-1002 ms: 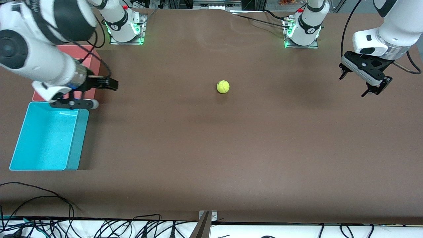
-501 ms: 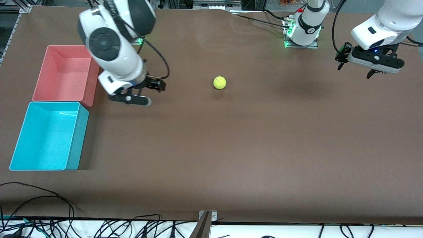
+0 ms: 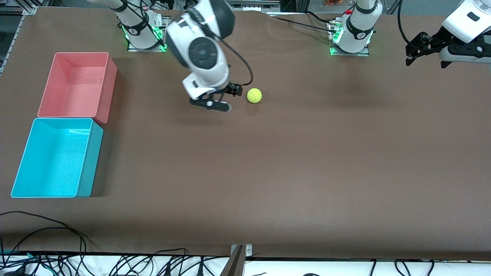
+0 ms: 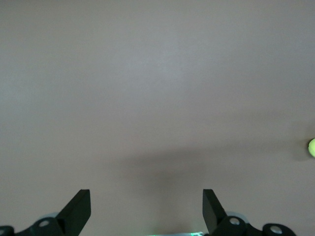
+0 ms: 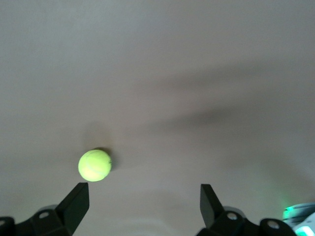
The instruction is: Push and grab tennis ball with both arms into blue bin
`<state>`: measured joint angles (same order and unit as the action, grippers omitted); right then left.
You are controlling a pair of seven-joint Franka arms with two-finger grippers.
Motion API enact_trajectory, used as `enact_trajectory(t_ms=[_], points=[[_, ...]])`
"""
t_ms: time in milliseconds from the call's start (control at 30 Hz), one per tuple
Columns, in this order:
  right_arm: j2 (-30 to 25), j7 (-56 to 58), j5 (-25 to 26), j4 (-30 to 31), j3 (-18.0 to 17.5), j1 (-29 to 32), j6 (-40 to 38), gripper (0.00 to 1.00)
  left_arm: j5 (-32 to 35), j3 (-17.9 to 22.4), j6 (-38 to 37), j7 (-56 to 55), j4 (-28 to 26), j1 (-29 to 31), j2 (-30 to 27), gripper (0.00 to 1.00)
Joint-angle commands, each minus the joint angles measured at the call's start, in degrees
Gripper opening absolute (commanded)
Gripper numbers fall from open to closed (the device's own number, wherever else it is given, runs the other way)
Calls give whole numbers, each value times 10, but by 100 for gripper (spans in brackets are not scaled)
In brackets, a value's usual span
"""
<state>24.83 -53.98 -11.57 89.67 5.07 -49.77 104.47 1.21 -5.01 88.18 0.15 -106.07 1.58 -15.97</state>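
Observation:
The tennis ball (image 3: 254,95) lies on the brown table about midway between the two arm bases. My right gripper (image 3: 230,99) is open and empty, well up over the table near the ball, on the side toward the bins. In the right wrist view the ball (image 5: 94,165) lies just ahead of one fingertip (image 5: 78,196), not between the fingers. My left gripper (image 3: 425,63) is open and empty, up in the air over the left arm's end of the table. The ball shows at the edge of the left wrist view (image 4: 312,147). The blue bin (image 3: 87,165) stands empty at the right arm's end.
A pink-red bin (image 3: 103,92), empty, stands next to the blue bin, farther from the front camera. Cables lie along the table's near edge (image 3: 115,260). Bare brown table lies between the ball and the bins.
My right gripper has swung from over the bins across the table to near the ball. My left gripper has moved up and away toward its base side. The ball has shifted slightly.

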Motion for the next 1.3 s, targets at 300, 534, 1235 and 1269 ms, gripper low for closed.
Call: enact_trajectory(t_ms=[300, 534, 1235, 1269], points=[[98, -105, -10, 6, 6, -103, 137, 100, -11, 3, -24, -22, 26, 6, 10, 100], [134, -112, -7, 10, 7, -132, 190, 100, -11, 3, -24, -21, 32, 11, 14, 100], [147, -104, 87, 46, 10, -147, 236, 100, -5, 3, -24, -21, 46, 19, 23, 100], [149, -104, 89, 47, 10, -147, 236, 100, -5, 4, -24, -21, 54, 19, 28, 100]])
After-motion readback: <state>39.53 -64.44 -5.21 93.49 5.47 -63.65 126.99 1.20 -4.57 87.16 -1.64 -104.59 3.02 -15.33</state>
